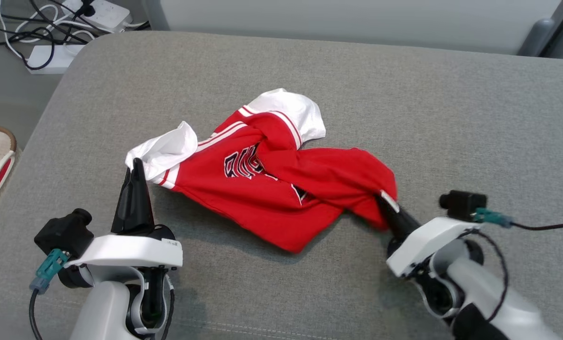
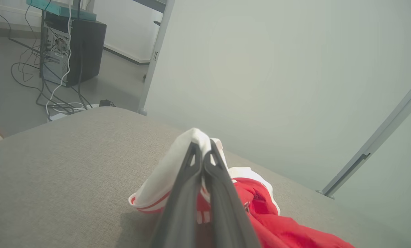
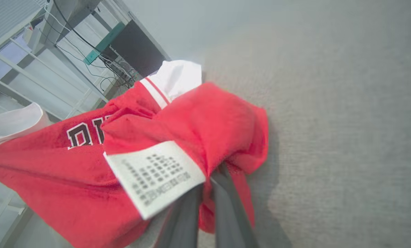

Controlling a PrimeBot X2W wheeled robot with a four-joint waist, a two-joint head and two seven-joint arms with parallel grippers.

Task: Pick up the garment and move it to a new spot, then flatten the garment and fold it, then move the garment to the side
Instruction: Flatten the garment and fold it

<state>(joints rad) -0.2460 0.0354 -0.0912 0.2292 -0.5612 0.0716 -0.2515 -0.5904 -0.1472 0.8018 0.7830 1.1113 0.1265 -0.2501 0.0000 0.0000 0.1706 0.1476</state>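
— Garment: where is it, and how far along are you?
— It lies crumpled mid-cushion, red and white, neither flattened nor folded. Your left gripper pinches a white sleeve; your right gripper pinches red cloth beside the label. Moving, flattening and folding all seem left.

The garment lies on the cushion between the left tool and the right tool.
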